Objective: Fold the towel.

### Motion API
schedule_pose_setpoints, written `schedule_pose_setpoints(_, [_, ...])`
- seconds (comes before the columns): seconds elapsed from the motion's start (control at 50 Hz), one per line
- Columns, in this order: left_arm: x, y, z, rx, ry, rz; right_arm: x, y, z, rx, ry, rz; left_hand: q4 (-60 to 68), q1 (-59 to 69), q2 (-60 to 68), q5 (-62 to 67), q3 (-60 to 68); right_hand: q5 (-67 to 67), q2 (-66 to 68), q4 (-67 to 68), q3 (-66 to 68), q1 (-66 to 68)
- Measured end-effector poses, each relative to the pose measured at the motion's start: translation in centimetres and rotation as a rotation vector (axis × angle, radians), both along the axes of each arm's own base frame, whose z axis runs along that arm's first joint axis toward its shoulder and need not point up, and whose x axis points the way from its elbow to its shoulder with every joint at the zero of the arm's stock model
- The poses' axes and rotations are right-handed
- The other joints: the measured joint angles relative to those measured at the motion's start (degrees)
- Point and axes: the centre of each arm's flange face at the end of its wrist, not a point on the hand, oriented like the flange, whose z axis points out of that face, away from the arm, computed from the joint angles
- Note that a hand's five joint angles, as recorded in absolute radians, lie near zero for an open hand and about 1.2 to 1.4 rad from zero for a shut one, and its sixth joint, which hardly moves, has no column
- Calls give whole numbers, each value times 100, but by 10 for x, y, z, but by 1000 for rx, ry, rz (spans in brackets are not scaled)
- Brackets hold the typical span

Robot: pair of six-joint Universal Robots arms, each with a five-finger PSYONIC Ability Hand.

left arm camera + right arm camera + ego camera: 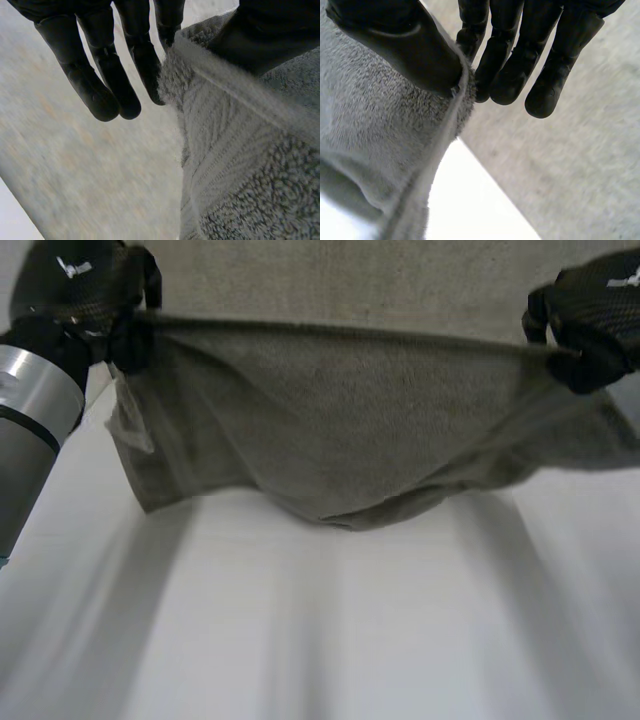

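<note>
A grey-green towel (340,430) hangs above the white table (330,640), stretched between both hands along its upper edge, its lower part sagging in the middle. My left hand (120,330) pinches the towel's upper left corner; in the left wrist view the thumb (265,30) presses the towel's hem (220,85) against a finger while the other fingers (100,80) stay straight. My right hand (590,335) pinches the upper right corner; in the right wrist view its thumb (410,50) clamps the towel (375,130) against the fingers (520,65).
None of the towel lies flat on the table; a grey concrete surface is seen behind the lifted edge and beyond the fingers of both hands. Bare white tabletop lies in front.
</note>
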Motion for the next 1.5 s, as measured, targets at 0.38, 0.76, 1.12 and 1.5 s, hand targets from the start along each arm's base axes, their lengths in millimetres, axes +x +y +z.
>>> schedule_pose_setpoints(0.38, [-35,-93,-100,142,-360,15,65,-71,-81,37,173,39,29,25,29,48,5,44,2,2,6,2])
schedule_pose_setpoints(0.76, [-31,-107,41,-453,24,75,65,-80,36,-670,-264,-96,49,28,29,111,7,45,2,3,13,5])
schedule_pose_setpoints(1.12, [5,-60,-146,252,-233,-50,52,-24,-141,90,133,137,49,29,29,112,11,66,2,3,28,13])
schedule_pose_setpoints(1.5, [12,-39,-185,292,-426,-67,22,-23,-235,299,224,34,49,54,29,138,12,-2777,-2651,-2697,-2713,-2740])
